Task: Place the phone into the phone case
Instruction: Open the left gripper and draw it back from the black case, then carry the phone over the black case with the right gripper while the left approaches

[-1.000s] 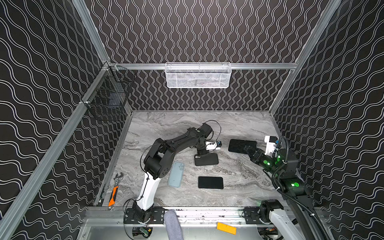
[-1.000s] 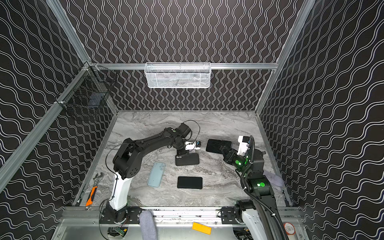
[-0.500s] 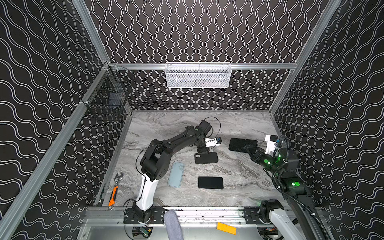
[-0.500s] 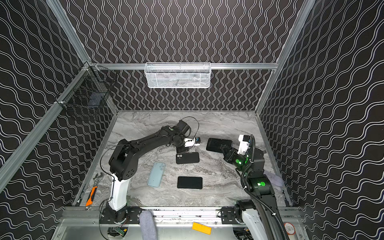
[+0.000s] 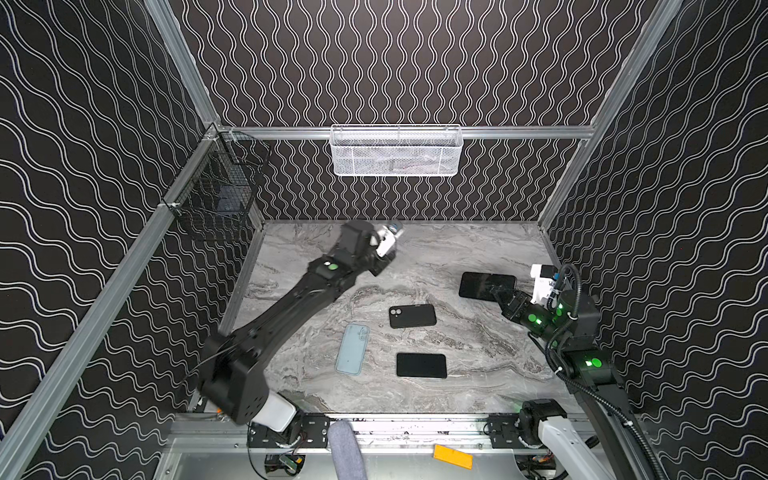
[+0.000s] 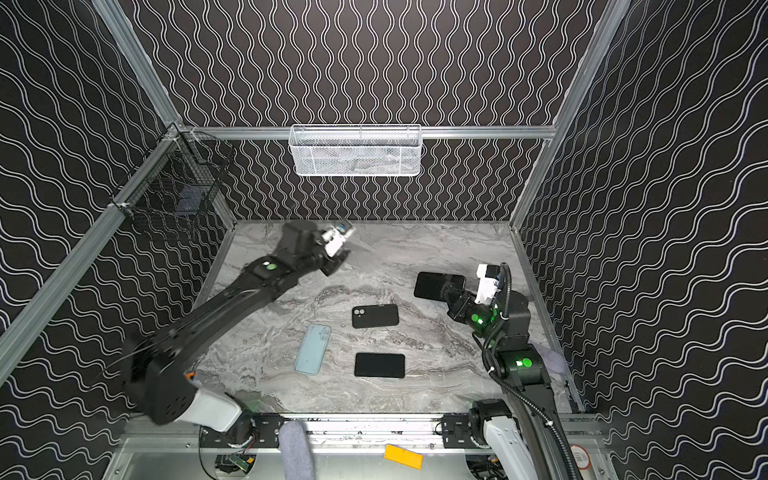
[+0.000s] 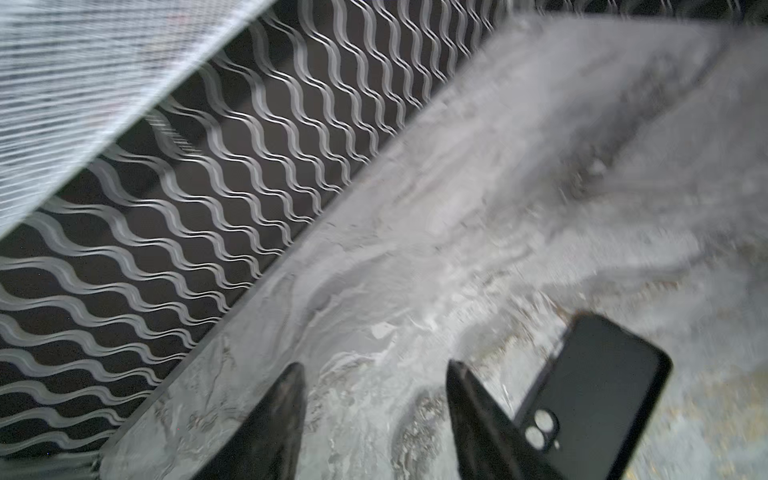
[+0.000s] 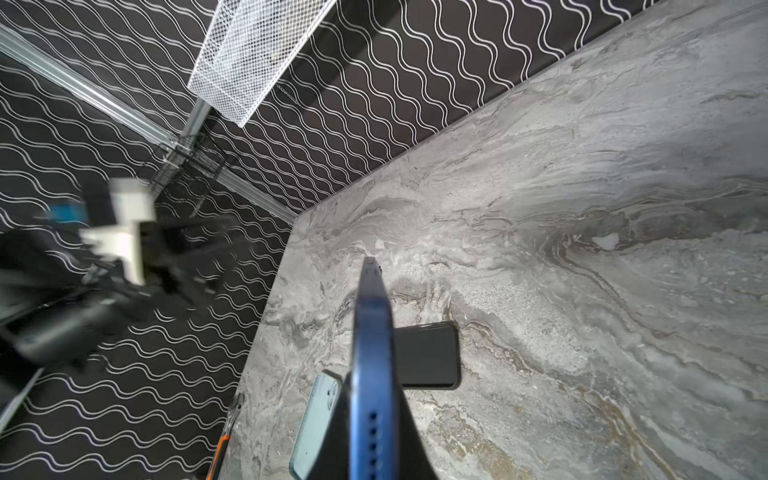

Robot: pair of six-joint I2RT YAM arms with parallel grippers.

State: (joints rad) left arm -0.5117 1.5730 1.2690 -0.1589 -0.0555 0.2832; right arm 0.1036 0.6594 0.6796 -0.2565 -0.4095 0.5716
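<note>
Marble tabletop (image 5: pixel 457 249): black phone case (image 5: pixel 412 316) lies sideways, lower-left of the right gripper (image 5: pixel 500 296) clenching the blue phone (image 8: pixel 372 353).

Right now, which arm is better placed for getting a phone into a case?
Right. The right end effector is shut on the blue-edged phone, lifted off the table. The left end effector is open, empty, off at the table's back edge.
</note>
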